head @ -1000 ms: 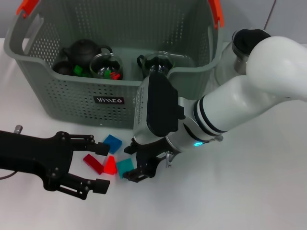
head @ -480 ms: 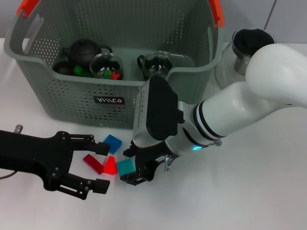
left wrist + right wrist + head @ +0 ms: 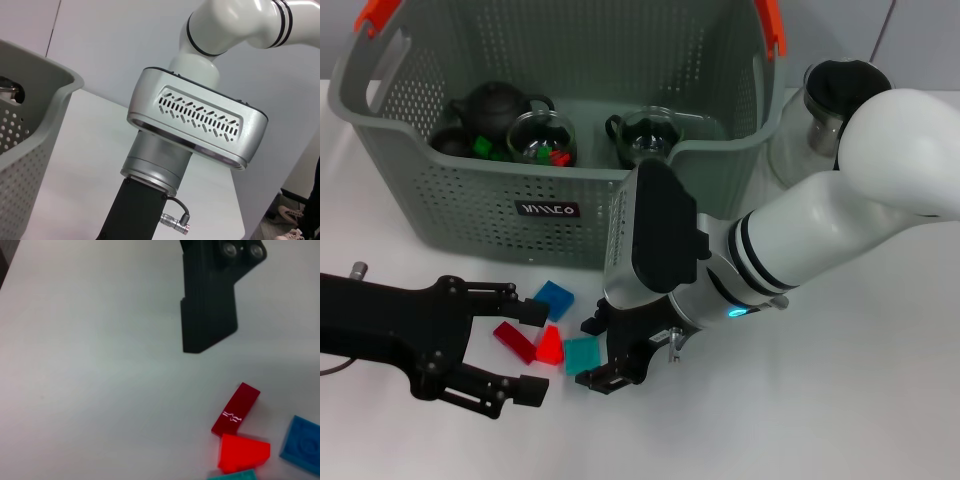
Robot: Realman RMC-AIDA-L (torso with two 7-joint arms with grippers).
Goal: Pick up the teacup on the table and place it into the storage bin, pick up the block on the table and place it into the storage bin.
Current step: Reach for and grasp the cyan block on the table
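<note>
The grey-green storage bin (image 3: 470,215) stands at the back of the table, and its corner (image 3: 30,125) shows in the left wrist view. Two glass teacups (image 3: 542,138) (image 3: 650,132) sit inside it. Several blocks lie in front of it: blue (image 3: 555,298), dark red (image 3: 514,341), bright red (image 3: 550,346) and teal (image 3: 582,353). My right gripper (image 3: 594,352) is open, low over the table, with one finger on either side of the teal block. My left gripper (image 3: 528,352) is open just left of the red blocks. One of its fingers (image 3: 209,305) shows beyond the dark red block (image 3: 235,409).
A black teapot (image 3: 495,105) and small green and red blocks also lie in the bin. A glass jar with a dark lid (image 3: 830,95) stands right of the bin, behind my right arm. The right arm's silver wrist housing (image 3: 195,120) fills the left wrist view.
My right gripper has come down and slightly forward, so its fingers now straddle the teal block. The left gripper and the other blocks have not moved, but the teal block has turned slightly.
</note>
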